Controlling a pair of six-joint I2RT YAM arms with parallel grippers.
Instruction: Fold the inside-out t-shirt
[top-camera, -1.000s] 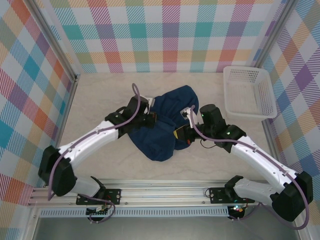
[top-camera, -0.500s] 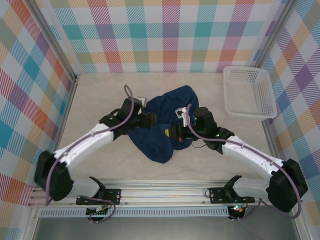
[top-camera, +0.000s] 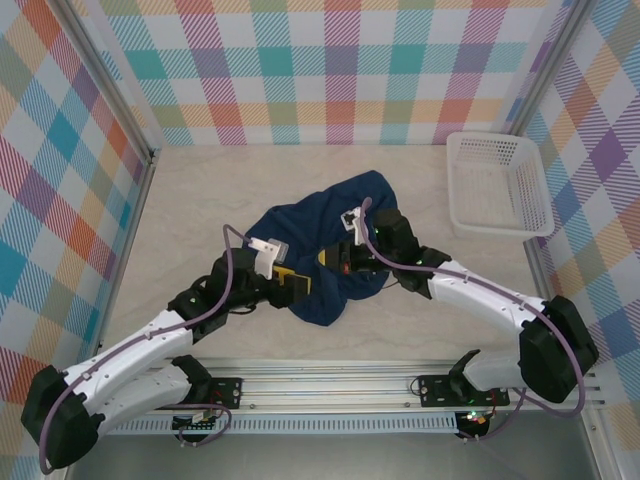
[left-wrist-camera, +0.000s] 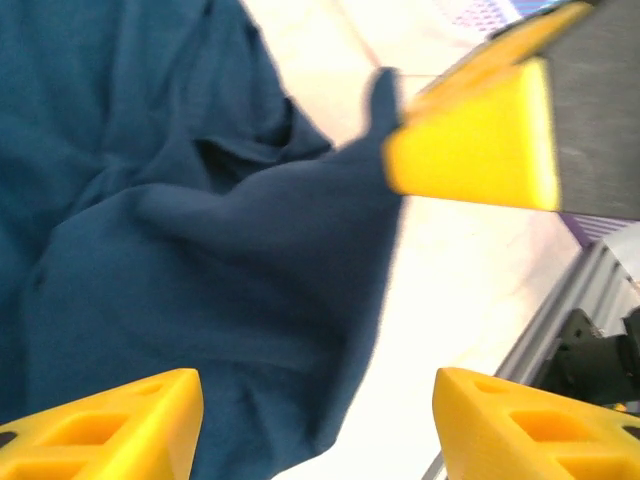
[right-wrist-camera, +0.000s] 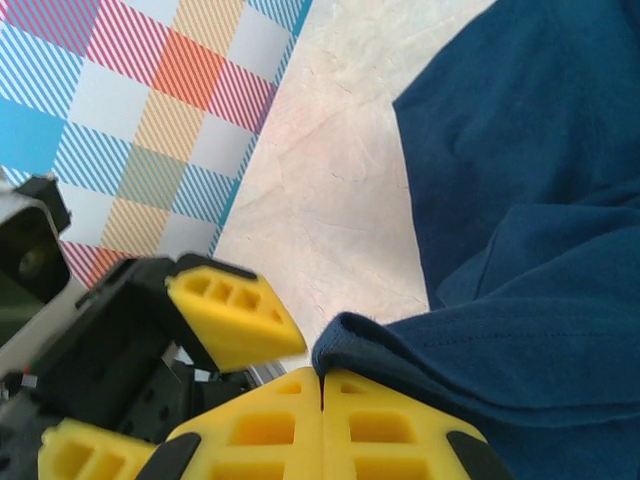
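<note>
Top view, near edge: an aluminium rail (top-camera: 330, 385) runs across the bottom of the frame and carries both arm bases. Beyond it lies the table (top-camera: 190, 200), a pale beige, faintly marbled surface. Left gripper (top-camera: 293, 282) sits left of centre at the lower left edge of the inside-out t-shirt (top-camera: 345, 215); its jaws stand apart, and the left wrist view shows nothing between them, only cloth and table past them. Right gripper (top-camera: 330, 260) is just beside it to the right, over the cloth; its jaws are together, pinching a hemmed edge of the shirt, which the left wrist view shows pulled up into a peak at its fingertips. The shirt is dark navy, crumpled in a rough heap at the centre of the table, spreading toward the upper right. Farther off, at the right, a white mesh basket (top-camera: 452, 185) rests on the table, well apart from the shirt. Pastel checked walls (top-camera: 340, 70) enclose the back and both sides.
</note>
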